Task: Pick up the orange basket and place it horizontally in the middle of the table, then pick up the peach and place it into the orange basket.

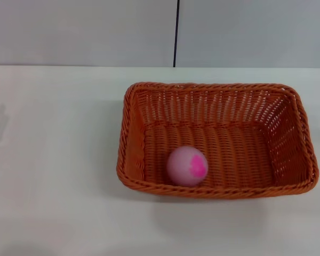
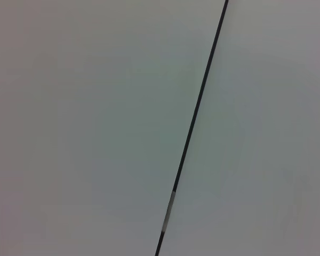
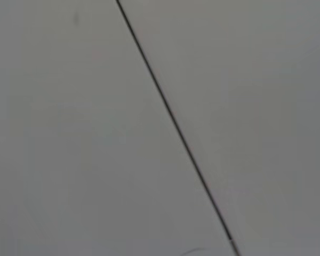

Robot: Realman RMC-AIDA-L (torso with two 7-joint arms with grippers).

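Orange basket [image 1: 216, 96]: one; a rectangular woven basket standing upright on its base, long sides parallel to the tabletop's far edge, set right of the tabletop's middle and nearer the far edge than the near one.
Peach [image 1: 187, 166]: one; a pale pink ball with a magenta blotch facing up and to the right, lying on the basket floor against the near wall, closer to the basket's left end than its right.
Table [image 1: 53, 160]: one; a plain white tabletop bearing the basket, with a faint shadow near its left edge.
Wall [image 1: 80, 32]: pale grey panels behind the far edge, split by one dark vertical seam [image 1: 176, 32].
Left wrist view: only wall panels and one dark seam [image 2: 194, 120] running diagonally.
Right wrist view: only wall panels and one dark seam [image 3: 173, 120] running diagonally.
Left gripper: out of sight in all three views; jaw state cannot be told.
Right gripper: out of sight in all three views; jaw state cannot be told.
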